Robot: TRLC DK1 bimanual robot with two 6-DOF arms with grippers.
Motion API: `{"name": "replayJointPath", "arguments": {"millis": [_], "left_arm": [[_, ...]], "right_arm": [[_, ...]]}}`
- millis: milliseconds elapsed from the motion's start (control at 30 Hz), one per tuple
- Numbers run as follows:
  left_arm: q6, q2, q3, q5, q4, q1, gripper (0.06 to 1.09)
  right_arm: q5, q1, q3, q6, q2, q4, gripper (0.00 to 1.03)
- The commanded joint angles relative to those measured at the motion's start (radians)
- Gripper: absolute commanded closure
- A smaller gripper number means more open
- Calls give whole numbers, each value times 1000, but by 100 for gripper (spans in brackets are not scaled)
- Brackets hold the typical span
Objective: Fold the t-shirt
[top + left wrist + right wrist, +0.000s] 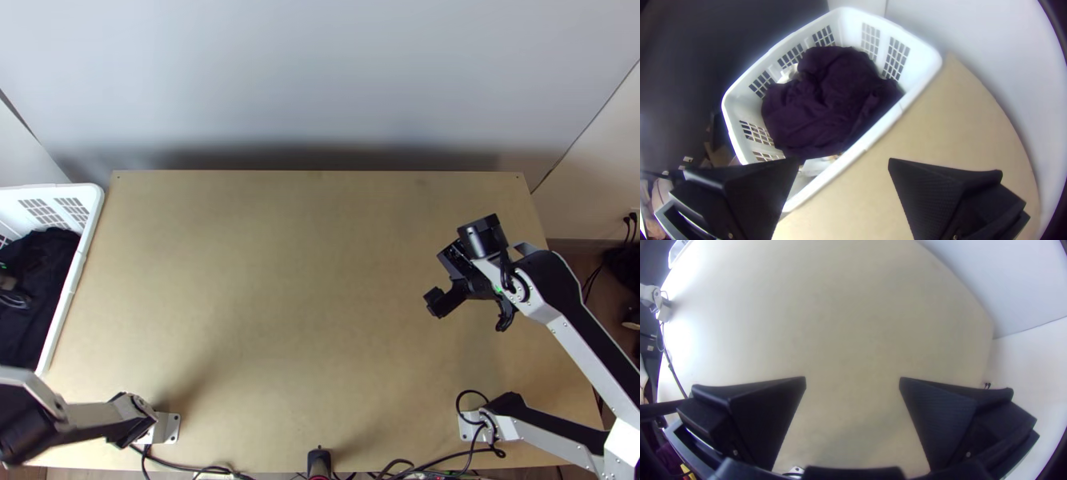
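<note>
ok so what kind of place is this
Probably a robot test bench or lab set up for handling laundry: two arms are mounted at a bare wooden table, cables run along its near edge, and a white basket of dark cloth stands beside it.

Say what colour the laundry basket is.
The laundry basket is white, seen best in the left wrist view.

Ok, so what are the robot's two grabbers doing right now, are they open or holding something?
Left grabber: open, nothing in it, near the white basket.
Right grabber: open, empty too.
</note>
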State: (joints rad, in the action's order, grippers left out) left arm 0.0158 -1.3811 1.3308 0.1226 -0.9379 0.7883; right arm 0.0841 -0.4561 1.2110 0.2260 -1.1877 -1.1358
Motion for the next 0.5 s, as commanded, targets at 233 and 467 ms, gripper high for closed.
{"name": "replayJointPath", "arguments": {"millis": [233,467], "left_arm": [[-59,-420,237,32,76,193,10],[-70,-612,268,68,183,201,10]], "right_arm": [[20,-4,-10,13,3,-25,5],[20,0,4,13,-15,-39,5]]}}
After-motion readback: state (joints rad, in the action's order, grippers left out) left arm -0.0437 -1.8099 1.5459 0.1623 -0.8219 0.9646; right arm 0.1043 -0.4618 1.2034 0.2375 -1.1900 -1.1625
